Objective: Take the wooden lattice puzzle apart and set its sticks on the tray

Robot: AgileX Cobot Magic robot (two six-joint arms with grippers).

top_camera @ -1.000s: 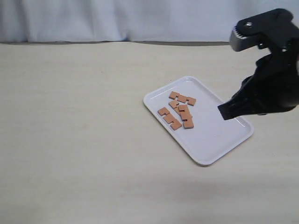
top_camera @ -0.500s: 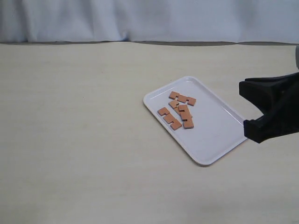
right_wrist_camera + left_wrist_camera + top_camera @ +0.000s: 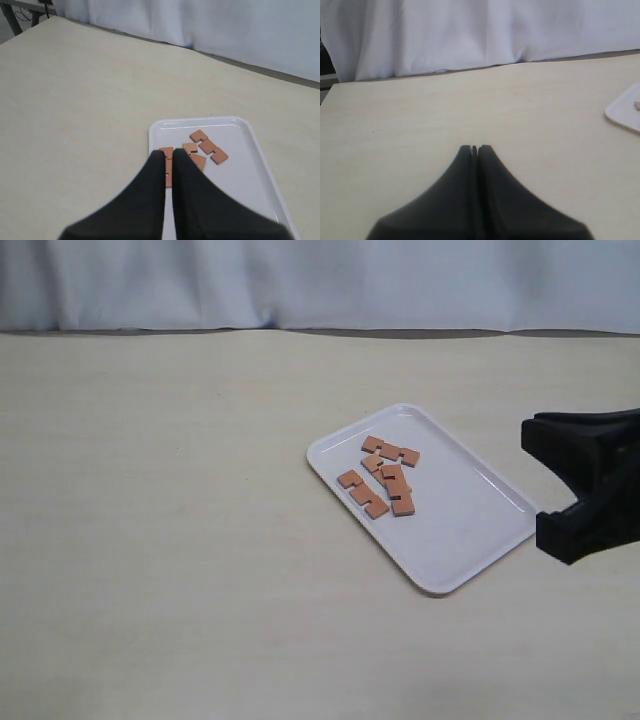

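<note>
The white tray (image 3: 462, 532) lies right of the table's middle. Several reddish-brown notched sticks (image 3: 385, 478) lie loose in a small heap on its far-left part; no assembled lattice puzzle shows. My right arm (image 3: 590, 490) hangs at the right edge, beside the tray's near-right corner. In the right wrist view my right gripper (image 3: 168, 154) is shut and empty above the tray (image 3: 240, 175), with the sticks (image 3: 206, 147) just past its tips. My left gripper (image 3: 475, 147) is shut and empty over bare table, with a tray corner (image 3: 624, 107) far to one side.
The pale wooden table (image 3: 160, 520) stretches wide to the left of the tray. A white curtain (image 3: 300, 280) hangs along the table's back edge.
My right arm has drawn back from above the tray's right side to the right edge of the exterior view. The sticks and tray have not moved.
</note>
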